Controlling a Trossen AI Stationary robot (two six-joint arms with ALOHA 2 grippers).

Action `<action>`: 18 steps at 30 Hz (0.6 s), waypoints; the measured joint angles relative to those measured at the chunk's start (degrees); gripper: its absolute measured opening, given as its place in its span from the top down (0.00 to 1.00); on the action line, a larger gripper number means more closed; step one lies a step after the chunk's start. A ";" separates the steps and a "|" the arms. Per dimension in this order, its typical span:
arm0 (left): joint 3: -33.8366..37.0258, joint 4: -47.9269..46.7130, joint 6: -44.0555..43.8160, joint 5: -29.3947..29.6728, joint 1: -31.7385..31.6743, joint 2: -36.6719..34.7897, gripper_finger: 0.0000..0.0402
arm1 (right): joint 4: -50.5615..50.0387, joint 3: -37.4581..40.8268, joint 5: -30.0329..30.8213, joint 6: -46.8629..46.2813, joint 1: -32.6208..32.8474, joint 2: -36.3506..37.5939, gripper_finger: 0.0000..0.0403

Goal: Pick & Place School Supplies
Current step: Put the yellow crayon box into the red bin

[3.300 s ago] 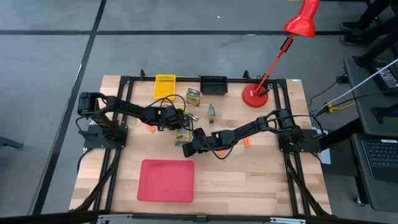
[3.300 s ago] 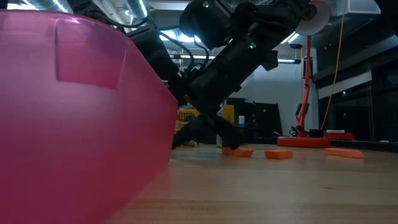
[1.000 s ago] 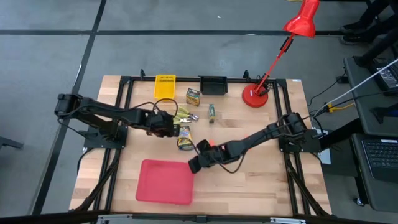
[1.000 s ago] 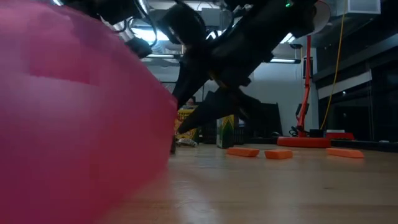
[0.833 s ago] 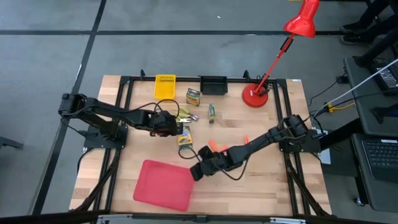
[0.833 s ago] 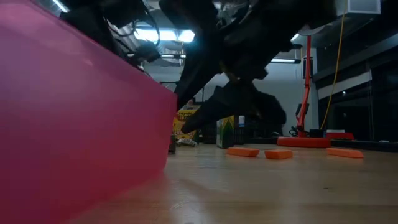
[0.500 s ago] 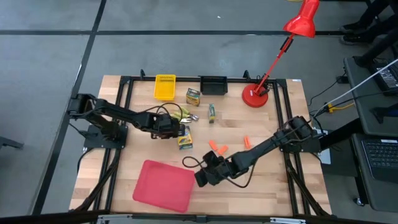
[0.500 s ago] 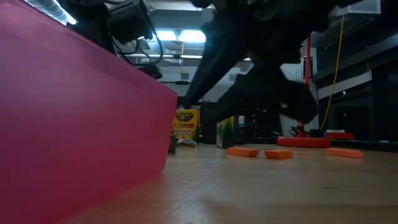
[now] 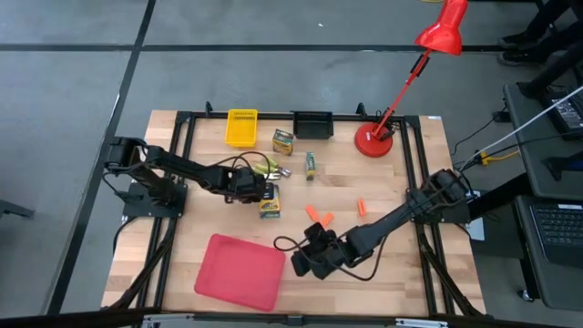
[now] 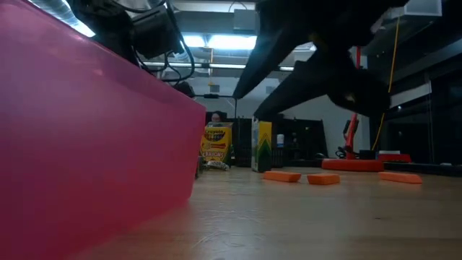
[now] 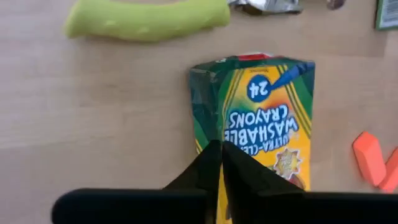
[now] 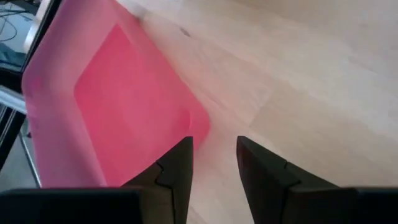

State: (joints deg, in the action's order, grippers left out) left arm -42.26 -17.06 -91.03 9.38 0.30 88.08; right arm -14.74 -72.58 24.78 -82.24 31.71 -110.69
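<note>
Cardboard, the crayon box [image 11: 261, 124] looks light and easily crushed; better to pinch its flat sides. It lies mid-table, right of the left gripper [image 11: 221, 163], whose fingers are pressed together over it, gripping nothing. The right gripper [image 12: 213, 155], fingers parted and empty, hovers by the red tray [image 9: 239, 264]

We see the tray [image 9: 240, 271] at the table's [image 9: 401, 282] near edge, left of centre. Right gripper [image 9: 301, 261] sits just beside its right rim; left gripper [image 9: 265, 194] is farther back, over a crayon box [image 9: 270, 207]. Behind that: a yellow-green implement [image 9: 266, 167], 2 more boxes [image 9: 283, 141] [image 9: 311, 164]. Orange pieces [image 9: 318, 217] lie btwn tray & lamp base [image 9: 374, 140], back right. 2 bins [image 9: 241, 127] [image 9: 312, 124] at back edge.
</note>
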 joint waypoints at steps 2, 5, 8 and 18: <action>0.00 0.03 1.90 -0.04 -0.12 -0.56 0.99 | -0.91 0.02 0.18 -0.99 0.58 0.00 0.68; 0.00 -0.95 3.17 -0.47 -0.17 -1.60 0.99 | -2.20 0.02 1.95 -2.24 1.53 0.48 0.68; 0.10 -1.02 4.73 -1.98 -0.15 -3.38 0.99 | -5.26 0.02 4.58 -3.84 2.42 1.96 0.68; 0.09 -0.29 6.17 -6.79 7.35 -21.02 0.99 | -20.59 0.02 16.06 -12.69 6.47 9.22 0.68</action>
State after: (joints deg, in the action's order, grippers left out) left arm -42.17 -17.35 -84.86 2.59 7.64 67.06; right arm -35.33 -72.55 40.84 -94.92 38.17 -101.47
